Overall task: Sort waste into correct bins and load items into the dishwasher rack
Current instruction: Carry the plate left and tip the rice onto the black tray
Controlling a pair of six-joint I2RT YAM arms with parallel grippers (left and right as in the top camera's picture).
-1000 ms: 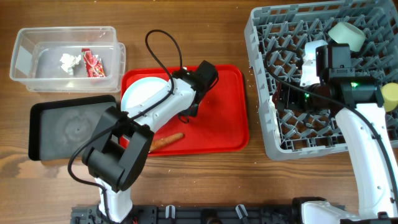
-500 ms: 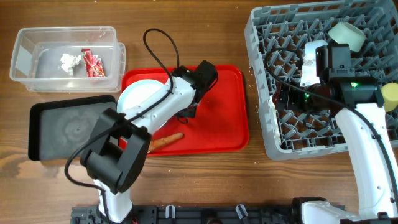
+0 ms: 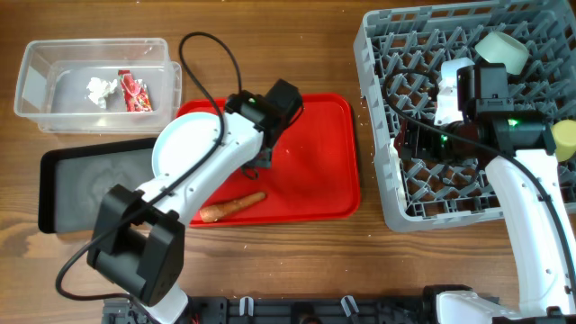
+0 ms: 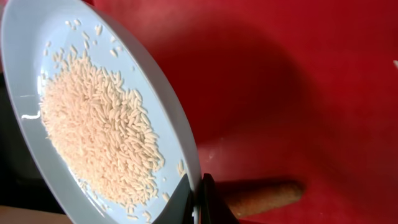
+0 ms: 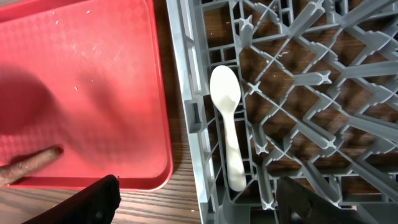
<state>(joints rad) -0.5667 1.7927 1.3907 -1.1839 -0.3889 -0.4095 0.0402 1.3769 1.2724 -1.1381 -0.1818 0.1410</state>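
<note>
Wood-grain counter (image 3: 297, 261) carries everything, with the bins to the left, the red serving tray (image 3: 324, 180) in the middle and the grey dishwasher rack (image 3: 414, 198) to the right. Over the serving tray's left edge, the left claw (image 4: 198, 199) is pinched shut on the rim of the pale blue plate (image 3: 184, 148), which is lifted and partly overhangs the near corner of the black tray (image 3: 81, 193). The rim grip leaves the plate's face free, and a heap of rice grains (image 4: 99, 130) lies on it; it seems to be held this way so the grains can be tipped into a bin before the plate goes to the rack. The carrot stick (image 3: 232, 206) lies loose on the serving tray just beside the plate, not yet sorted. The clear tub (image 3: 54, 85) already holds the red wrapper (image 3: 133, 93) and the tissue wad (image 3: 99, 88). The right claw (image 5: 194, 183) hangs spread wide and empty above the rack's left wall, where the white spoon (image 5: 228, 124) lies flat between pegs, apparently already loaded
</note>
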